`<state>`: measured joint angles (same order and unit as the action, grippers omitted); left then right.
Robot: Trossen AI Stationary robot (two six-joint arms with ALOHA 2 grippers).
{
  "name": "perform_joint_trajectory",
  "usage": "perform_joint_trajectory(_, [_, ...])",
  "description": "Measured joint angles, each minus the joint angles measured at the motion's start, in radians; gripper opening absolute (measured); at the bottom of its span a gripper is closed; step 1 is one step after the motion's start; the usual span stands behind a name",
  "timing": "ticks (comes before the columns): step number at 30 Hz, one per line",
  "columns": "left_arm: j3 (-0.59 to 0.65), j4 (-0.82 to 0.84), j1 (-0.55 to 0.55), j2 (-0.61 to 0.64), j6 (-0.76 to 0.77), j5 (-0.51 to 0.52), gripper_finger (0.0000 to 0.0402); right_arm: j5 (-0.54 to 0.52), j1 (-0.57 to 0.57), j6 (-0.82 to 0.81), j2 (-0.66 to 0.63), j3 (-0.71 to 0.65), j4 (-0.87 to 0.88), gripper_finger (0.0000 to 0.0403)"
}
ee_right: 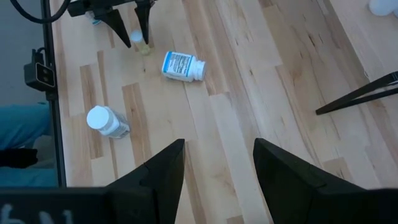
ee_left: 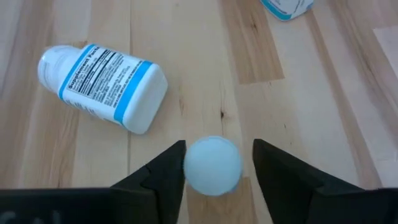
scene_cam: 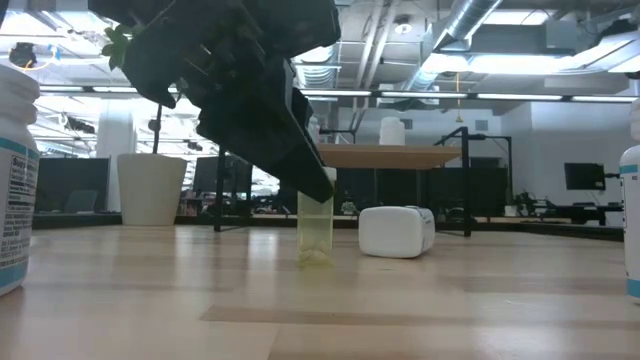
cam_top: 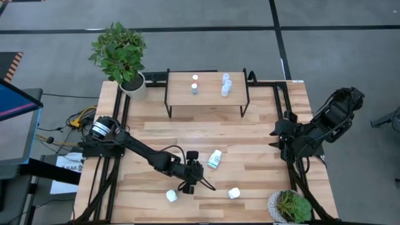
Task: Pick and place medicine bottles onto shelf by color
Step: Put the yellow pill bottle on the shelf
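A small medicine bottle (ee_left: 212, 165) with a pale cap and a yellowish see-through body (scene_cam: 315, 228) stands upright mid-table (cam_top: 192, 154). My left gripper (ee_left: 216, 177) is open, slants down over it, and has one finger on each side of the cap. A blue-labelled bottle (cam_top: 214, 159) lies on its side just beside it (ee_left: 102, 87). Two more bottles (cam_top: 171, 195) (cam_top: 234, 193) stand near the front edge. The shelf (cam_top: 209, 95) at the back carries several small bottles. My right gripper (ee_right: 217, 180) is open, with nothing between its fingers, raised at the table's right. My left gripper has a finger on either side of the small bottle's cap (ee_left: 189, 163), coming from above at a slant. One finger (ee_left: 171, 171) lies right at the cap's edge and the other stands off with a gap. I cannot tell whether it touches. The bottle stands upright on the table.
A potted plant (cam_top: 120, 53) stands at the far left corner and another (cam_top: 291, 206) at the near right corner. Bare wooden tabletop (cam_top: 262, 169) lies between the bottles and the right arm.
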<state>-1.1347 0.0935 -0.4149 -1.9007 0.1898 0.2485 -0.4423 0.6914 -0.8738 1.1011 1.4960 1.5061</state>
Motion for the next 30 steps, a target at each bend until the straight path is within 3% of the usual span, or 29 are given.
perform_joint_trajectory(8, [-0.002, -0.037, 0.007, 0.0, 0.034, -0.004, 0.0084, 0.0, 0.0, 0.0, 0.0, 0.0, 0.0, 0.0214])
perform_joint_trajectory(11, [-0.043, 0.016, 0.03, 0.01, 0.056, -0.008, 0.0077, 0.0, 0.0, 0.0, 0.0, 0.0, 0.0, 0.0214])
perform_joint_trajectory(20, [-0.422, 0.562, 0.204, 0.026, 0.015, -0.006, 0.0085, 0.0, 0.0, 0.002, 0.0, 0.0, 0.005, 0.0214])
perform_joint_trajectory(26, [-0.644, 0.775, 0.376, 0.026, -0.06, -0.001, 0.0077, 0.0, 0.0, 0.007, 0.0, 0.0, 0.008, 0.0214])
perform_joint_trajectory(30, [-0.727, 0.894, 0.491, 0.027, -0.073, -0.002, 0.0082, 0.0, 0.0, 0.008, 0.0, 0.0, 0.009, 0.0214])
